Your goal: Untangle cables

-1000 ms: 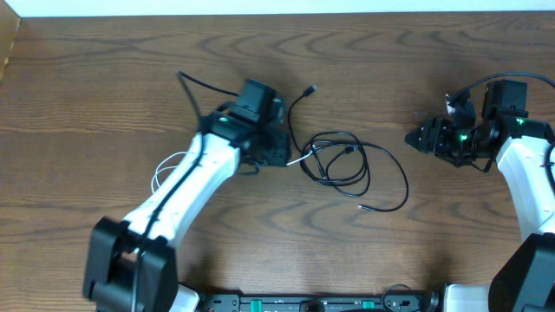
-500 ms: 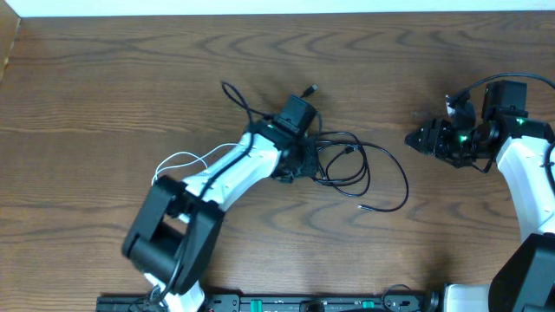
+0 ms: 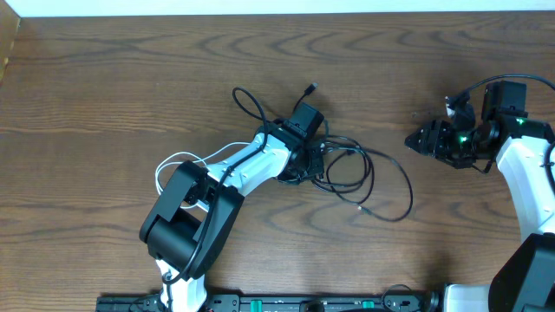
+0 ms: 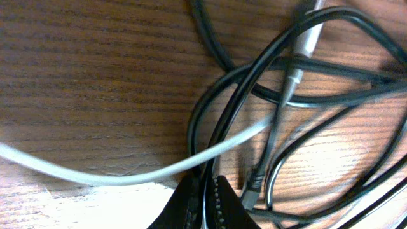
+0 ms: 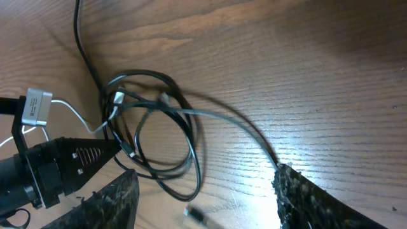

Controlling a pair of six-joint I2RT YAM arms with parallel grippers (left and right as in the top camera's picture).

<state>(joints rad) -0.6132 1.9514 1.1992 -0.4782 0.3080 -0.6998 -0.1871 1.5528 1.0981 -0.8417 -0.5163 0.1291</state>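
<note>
The black cable [image 3: 368,169] lies in a tangled coil at the table's middle, one plug end up at the back [image 3: 310,88] and one at the front [image 3: 364,209]. The white cable [image 3: 173,163] loops out left of my left arm and runs under it into the coil. My left gripper [image 3: 310,163] sits at the coil's left edge. In the left wrist view its jaws [image 4: 206,200] are shut on a black cable strand [image 4: 219,102], with the white cable [image 4: 127,178] crossing in front. My right gripper [image 3: 414,137] is open and empty, right of the coil [image 5: 191,137].
The left arm's own thicker black cable [image 3: 250,106] loops behind its wrist. The right arm's cable [image 3: 486,82] arcs over its wrist at the far right. The table's back edge [image 3: 277,14] runs along the top.
My left arm has swung right into the coil's left edge. The black coil and its front tail have shifted slightly right. The right arm has not moved.
</note>
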